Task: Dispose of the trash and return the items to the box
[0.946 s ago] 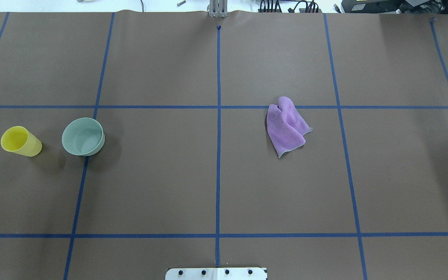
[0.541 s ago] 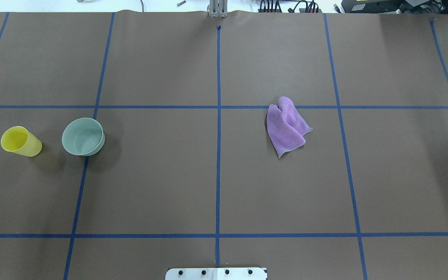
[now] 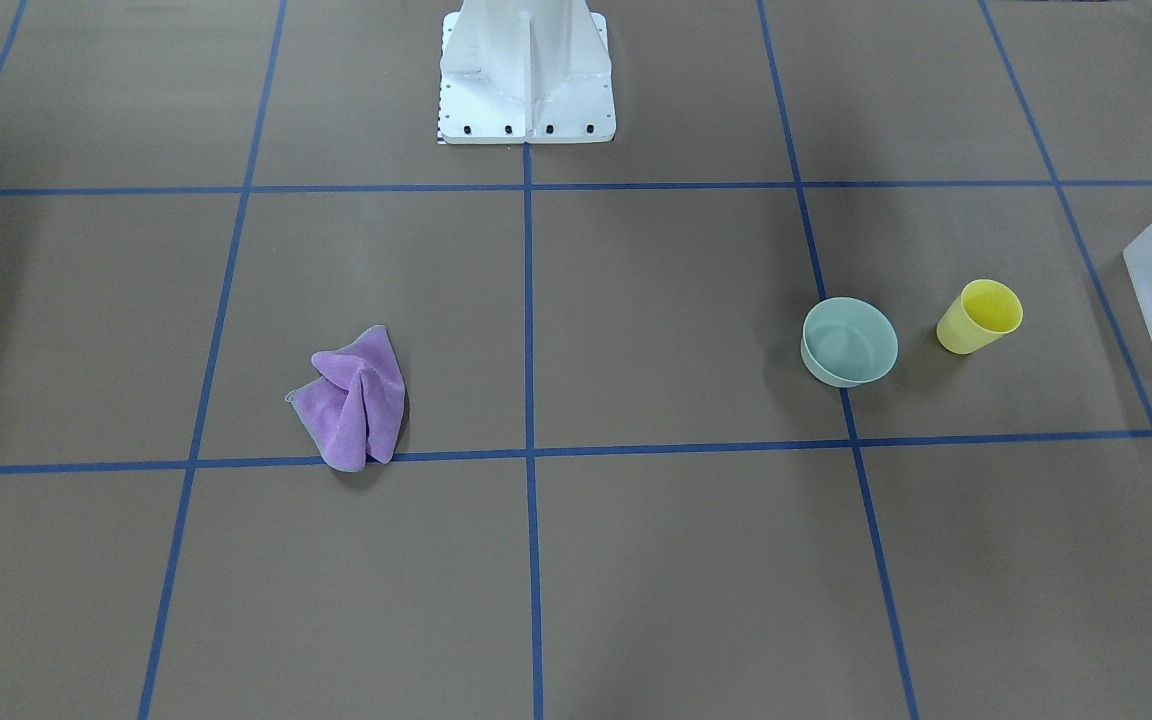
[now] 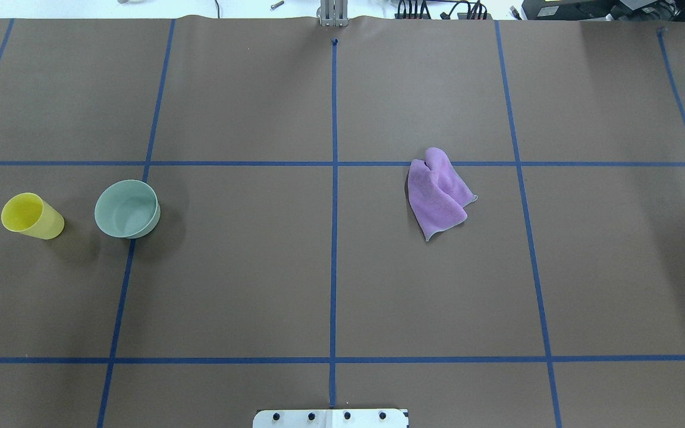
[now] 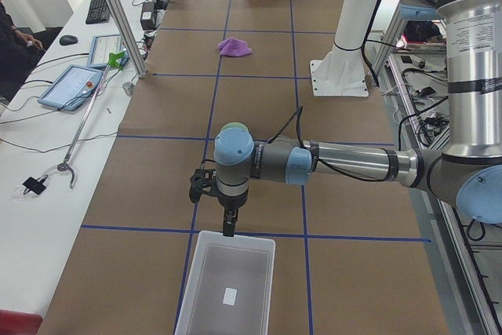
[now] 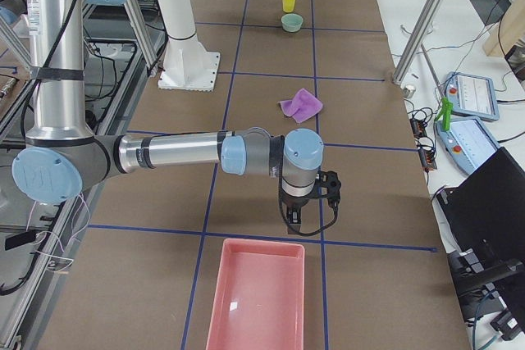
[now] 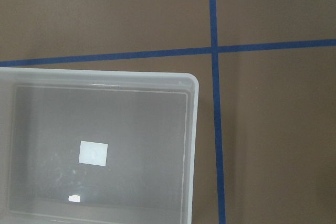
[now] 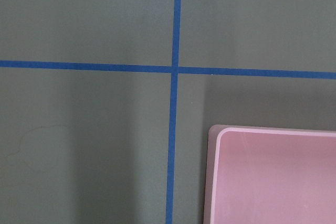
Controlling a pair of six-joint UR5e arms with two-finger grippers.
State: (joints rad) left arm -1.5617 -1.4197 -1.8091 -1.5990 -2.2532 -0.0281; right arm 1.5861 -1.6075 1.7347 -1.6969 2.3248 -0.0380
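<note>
Task at opening step: nothing grasped. Yellow tapered plastic cup (image 4: pixel 31 216) and mint-green round plastic bowl (image 4: pixel 127 209) stand upright near the table's left edge, short of the translucent frosted-white rectangular plastic bin (image 7: pixel 193 129). Left gripper (image 5: pixel 228 227) hangs above that bin's rim, and right gripper (image 6: pixel 295 217) hangs by the pink plastic tray (image 8: pixel 278 182) at the right edge. Jaw state of both cannot be told. Judged next: the left arm must reach the cup.

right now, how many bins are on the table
2. The frosted white bin sits at the end of the table on the robot's left; the pink bin at the opposite end.

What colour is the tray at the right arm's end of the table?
Pink. The tray shows best in the exterior right view.
</note>
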